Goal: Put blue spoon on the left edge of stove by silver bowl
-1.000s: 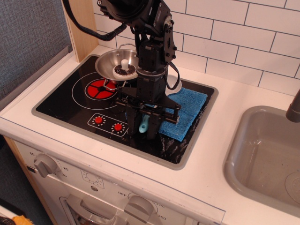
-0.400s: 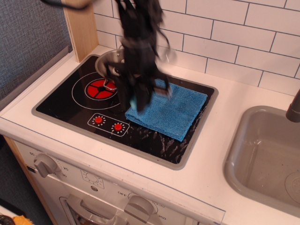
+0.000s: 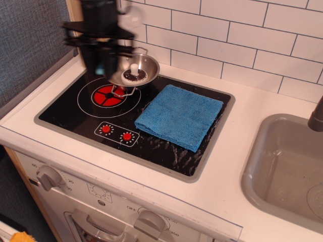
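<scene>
The stove (image 3: 60, 112) is a black glass cooktop with a grey rim and a red ringed burner (image 3: 108, 94). The silver bowl (image 3: 144, 64) stands at its back, with a dark disc and a white knob inside. My gripper (image 3: 102, 69) hangs motion-blurred over the stove's back left corner, just left of the bowl and above the glass. Its jaws are close together, with a faint light blue streak between them that looks like the handle of the blue spoon (image 3: 102, 64). The spoon's round bowl is not clear in the blur.
A blue terry cloth (image 3: 179, 116) lies on the right half of the stove. A grey sink (image 3: 262, 151) and a dark faucet (image 3: 317, 117) are at the right. A wooden post (image 3: 74, 10) and the tiled wall stand behind. Oven knobs (image 3: 48, 176) are on the front.
My gripper has lifted the spoon off the cloth's left edge and moved it up and left, past the bowl, to the stove's back left corner. The cloth now lies fully uncovered.
</scene>
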You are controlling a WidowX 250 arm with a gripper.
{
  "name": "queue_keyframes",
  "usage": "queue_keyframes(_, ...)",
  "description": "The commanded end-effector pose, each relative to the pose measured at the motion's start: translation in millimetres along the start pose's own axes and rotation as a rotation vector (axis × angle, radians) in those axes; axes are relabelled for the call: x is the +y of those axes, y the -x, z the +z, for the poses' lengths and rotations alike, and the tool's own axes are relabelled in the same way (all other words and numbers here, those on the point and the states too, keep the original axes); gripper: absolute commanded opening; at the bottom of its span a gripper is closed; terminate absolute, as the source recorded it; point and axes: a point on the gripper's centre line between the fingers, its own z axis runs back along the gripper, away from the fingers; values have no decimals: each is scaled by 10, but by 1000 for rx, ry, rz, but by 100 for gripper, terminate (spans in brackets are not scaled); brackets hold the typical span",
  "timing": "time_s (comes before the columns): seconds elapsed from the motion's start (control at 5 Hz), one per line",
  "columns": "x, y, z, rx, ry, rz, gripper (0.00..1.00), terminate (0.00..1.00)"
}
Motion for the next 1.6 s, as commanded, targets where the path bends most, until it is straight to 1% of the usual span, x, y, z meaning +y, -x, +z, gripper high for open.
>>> queue_keyframes(0.0,651,53,-271,26,-81,53,0,0)
queue_keyframes(0.2,709,41,-378,61,-117,49,0,0)
queue_keyframes(0.4,734,28,-519,108,-90,22,100,0)
queue_keyframes(0.6,746,16,-546,115,-78,-8,100,0)
queue_keyframes(0.8,745,28,-449,88,-71,-29,100,0)
queue_keyframes(1.0,656,105,-145,11,-54,18,100,0)
queue_keyframes(1.2,525,196,48,-48,-33,66,100,0)
queue_keyframes(1.4,443,242,38,-47,-7,93,100,0)
